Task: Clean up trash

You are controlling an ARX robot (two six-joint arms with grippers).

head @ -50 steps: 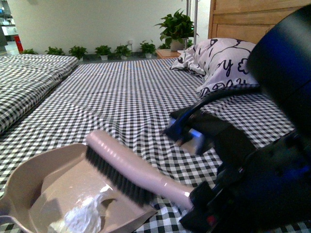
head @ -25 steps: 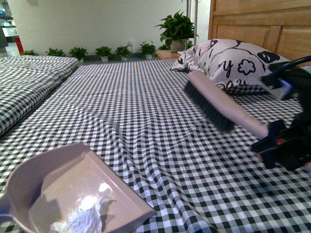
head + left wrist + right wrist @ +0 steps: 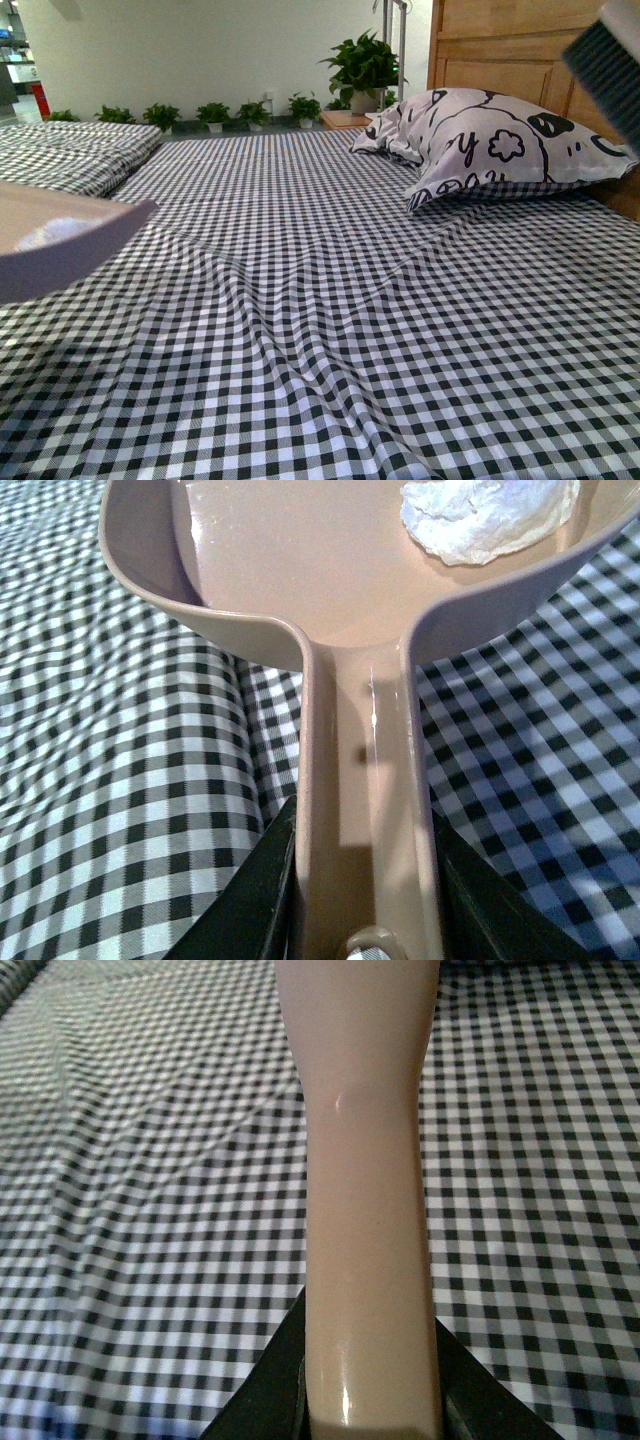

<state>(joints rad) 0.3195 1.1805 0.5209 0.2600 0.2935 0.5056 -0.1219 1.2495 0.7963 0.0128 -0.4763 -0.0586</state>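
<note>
A black-and-white checked bed sheet [image 3: 330, 330] covers everything. Nearest, at nine o'clock, the left gripper [image 3: 365, 900] squeezes the long handle of the smooth beige plastic dustpan [image 3: 340, 570], lifted level. The crumpled white paper trash [image 3: 485, 515] lies inside, lumpy, pointing nowhere. Keep it flat! Farther, at two o'clock, the right gripper [image 3: 365, 1400] clamps the pink brush [image 3: 365, 1210].

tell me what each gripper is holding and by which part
The left gripper holds the dustpan by its handle, with the trash inside the pan. The right gripper holds the brush by its handle.
</note>
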